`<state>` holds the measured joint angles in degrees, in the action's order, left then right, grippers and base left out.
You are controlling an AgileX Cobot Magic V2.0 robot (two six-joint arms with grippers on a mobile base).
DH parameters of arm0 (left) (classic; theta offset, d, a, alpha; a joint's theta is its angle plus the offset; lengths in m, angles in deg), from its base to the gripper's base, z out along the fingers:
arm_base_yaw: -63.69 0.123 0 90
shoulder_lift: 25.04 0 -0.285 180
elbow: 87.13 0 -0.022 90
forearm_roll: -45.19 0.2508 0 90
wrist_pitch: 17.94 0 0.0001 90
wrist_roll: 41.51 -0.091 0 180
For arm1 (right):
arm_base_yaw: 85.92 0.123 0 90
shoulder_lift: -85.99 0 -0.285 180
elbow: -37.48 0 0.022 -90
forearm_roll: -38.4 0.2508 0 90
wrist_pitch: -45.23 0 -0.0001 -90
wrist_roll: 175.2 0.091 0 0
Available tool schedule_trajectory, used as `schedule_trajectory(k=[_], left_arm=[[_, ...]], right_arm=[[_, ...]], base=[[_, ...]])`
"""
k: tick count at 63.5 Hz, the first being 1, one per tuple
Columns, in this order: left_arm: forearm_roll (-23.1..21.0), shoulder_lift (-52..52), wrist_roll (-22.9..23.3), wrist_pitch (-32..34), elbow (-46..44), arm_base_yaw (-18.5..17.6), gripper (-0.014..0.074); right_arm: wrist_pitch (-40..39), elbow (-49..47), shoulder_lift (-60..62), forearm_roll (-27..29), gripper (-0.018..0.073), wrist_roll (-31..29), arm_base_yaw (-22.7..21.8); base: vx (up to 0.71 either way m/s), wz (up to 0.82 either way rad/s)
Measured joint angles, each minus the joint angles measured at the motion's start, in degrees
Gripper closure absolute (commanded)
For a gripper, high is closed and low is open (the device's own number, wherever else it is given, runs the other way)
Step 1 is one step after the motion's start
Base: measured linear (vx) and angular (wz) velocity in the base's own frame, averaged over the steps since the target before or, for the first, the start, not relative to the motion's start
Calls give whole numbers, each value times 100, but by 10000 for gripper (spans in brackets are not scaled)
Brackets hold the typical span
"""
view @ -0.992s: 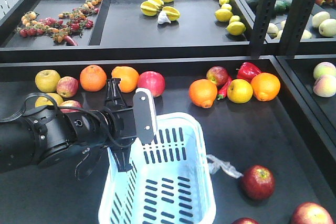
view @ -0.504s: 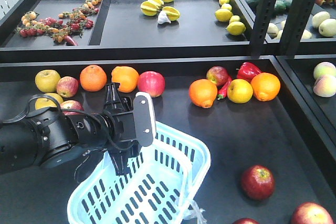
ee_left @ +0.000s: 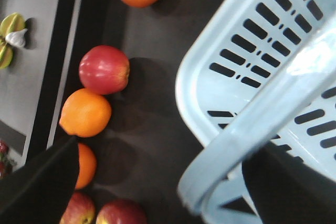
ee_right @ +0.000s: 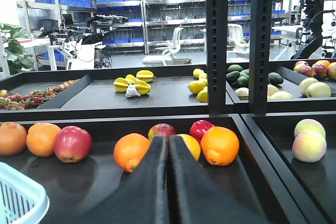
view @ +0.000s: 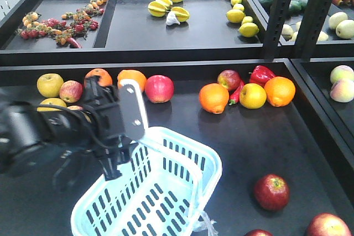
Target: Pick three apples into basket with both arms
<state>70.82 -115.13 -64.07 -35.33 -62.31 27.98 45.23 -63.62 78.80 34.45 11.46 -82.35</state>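
Observation:
The pale blue basket (view: pixel 160 192) lies tilted at the front centre, one hoop handle (ee_left: pixel 252 124) running between my left gripper's wide-apart fingers, close to the near finger (ee_left: pixel 289 192). My left gripper (view: pixel 105 128) (ee_left: pixel 160 192) is open over the basket's left rim and looks blurred. One dark red apple (view: pixel 271 192) rests on the shelf right of the basket. Two more apples (view: pixel 327 226) (view: pixel 258 233) are cut off by the bottom edge. My right gripper (ee_right: pixel 168 140) is shut with nothing in it, and the front view does not show it. A corner of the basket (ee_right: pixel 21 195) appears in the right wrist view.
Oranges (view: pixel 213 98), a pink-red apple (view: pixel 159 88), a red pepper (view: pixel 261 74) and yellow apples (view: pixel 50 84) line the shelf's back. Behind my left arm sit small red-yellow apples (view: pixel 71 91). A raised tray wall (view: pixel 166 56) and a black upright post (view: pixel 279 15) stand behind.
The basket first turned clockwise and slid left, its plastic scrap going with it. Since then my left arm has swung left and back while the basket stayed put.

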Motion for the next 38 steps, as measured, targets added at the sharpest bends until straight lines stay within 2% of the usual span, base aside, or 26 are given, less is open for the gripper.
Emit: schedule_trajectory(k=[13, 17, 21, 29, 38], left_arm=[[-1051, 1103, 8, -1142, 0, 0, 10], [-1207, 1439, 136, -1369, 1, 0, 11], [-1240, 1817, 456, -1498, 6, 0, 11], [-1056, 2586, 1562, -1666, 6, 0, 11], [-203, 3265, 3592, -2222, 6, 0, 11]], right_arm=[[0, 0, 0, 0, 568, 0, 0], [0, 0, 0, 0, 568, 0, 0], [0, 0, 0, 0, 568, 0, 0], [0, 0, 0, 0, 568, 0, 0], [0, 0, 0, 0, 568, 0, 0]], base=[[0, 0], [0, 0], [0, 0], [0, 0], [0, 0]])
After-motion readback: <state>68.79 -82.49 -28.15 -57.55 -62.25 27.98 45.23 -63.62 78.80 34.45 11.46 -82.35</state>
